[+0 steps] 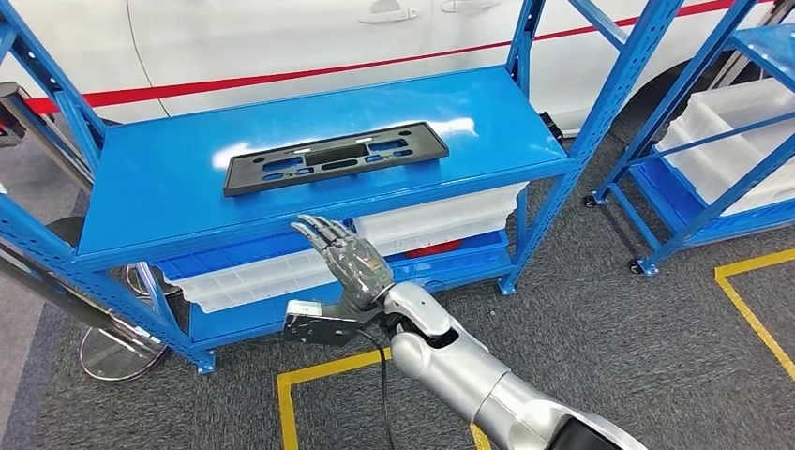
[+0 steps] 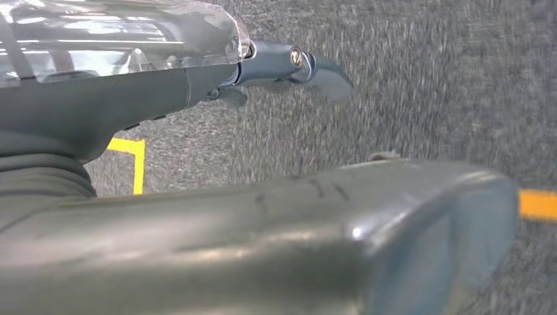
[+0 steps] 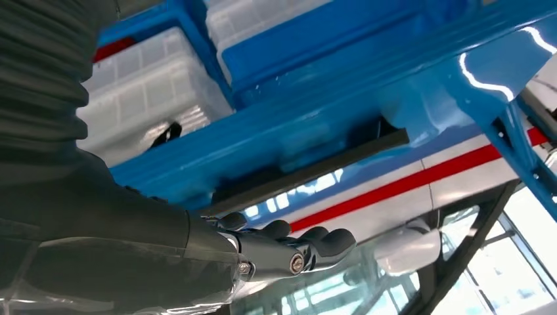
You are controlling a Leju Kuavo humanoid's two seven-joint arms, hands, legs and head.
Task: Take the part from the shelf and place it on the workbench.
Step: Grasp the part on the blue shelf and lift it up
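Observation:
The part, a flat black plate holder with cut-outs, lies on the top board of the blue shelf. In the right wrist view its thin black edge shows along the shelf board. My right hand is raised just in front of the shelf's front edge, below the part, fingers spread and holding nothing; its dark fingers extend beside the board without touching the part. My left hand hangs over the grey carpet with nothing in it; how its fingers stand is unclear.
White plastic bins fill the shelf's lower levels. A second blue rack with white trays stands to the right. A white car with a red stripe is behind. Yellow floor tape marks the grey carpet.

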